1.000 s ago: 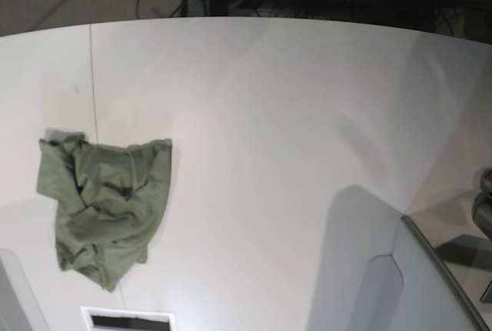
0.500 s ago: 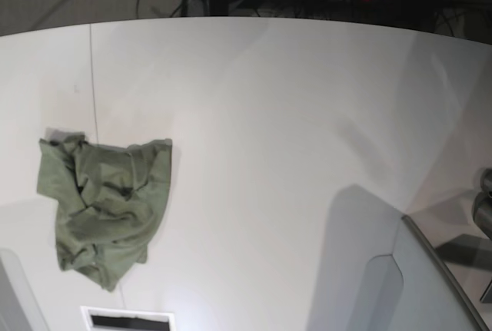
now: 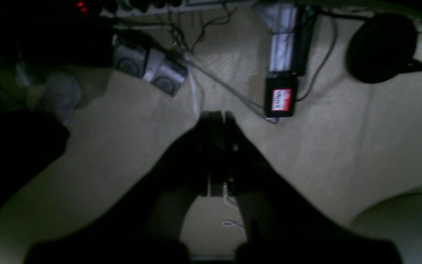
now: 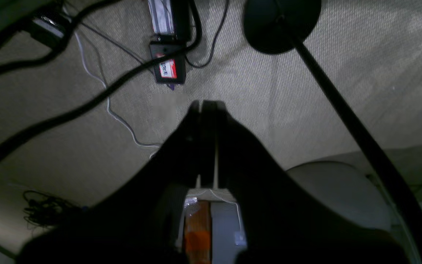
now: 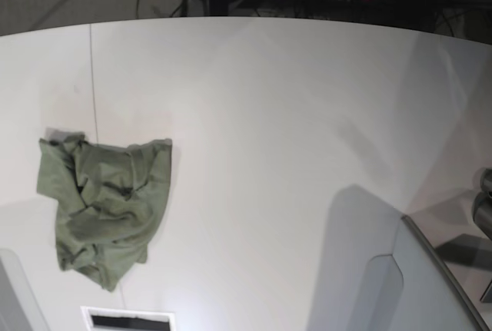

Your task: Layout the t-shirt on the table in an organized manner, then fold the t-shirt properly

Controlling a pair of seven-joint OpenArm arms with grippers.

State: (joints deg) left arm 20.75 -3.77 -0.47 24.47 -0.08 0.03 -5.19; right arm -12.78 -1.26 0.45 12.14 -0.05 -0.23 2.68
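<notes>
The olive-green t-shirt (image 5: 104, 208) lies crumpled in a heap on the left side of the white table (image 5: 269, 131), across the thin dark seam line. The tips of both grippers show at the top edge of the base view. In the left wrist view my left gripper (image 3: 216, 117) is shut with nothing between its fingers, hanging over carpeted floor. My right gripper (image 4: 205, 106) is likewise shut and empty above the carpet in the right wrist view. Neither wrist view shows the t-shirt or the table.
A grey angled panel (image 5: 419, 281) stands at the table's near right corner, and a slotted white piece (image 5: 127, 319) sits at the front edge. Cables, a power adapter (image 4: 169, 69) and a black lamp base (image 4: 280, 22) lie on the floor.
</notes>
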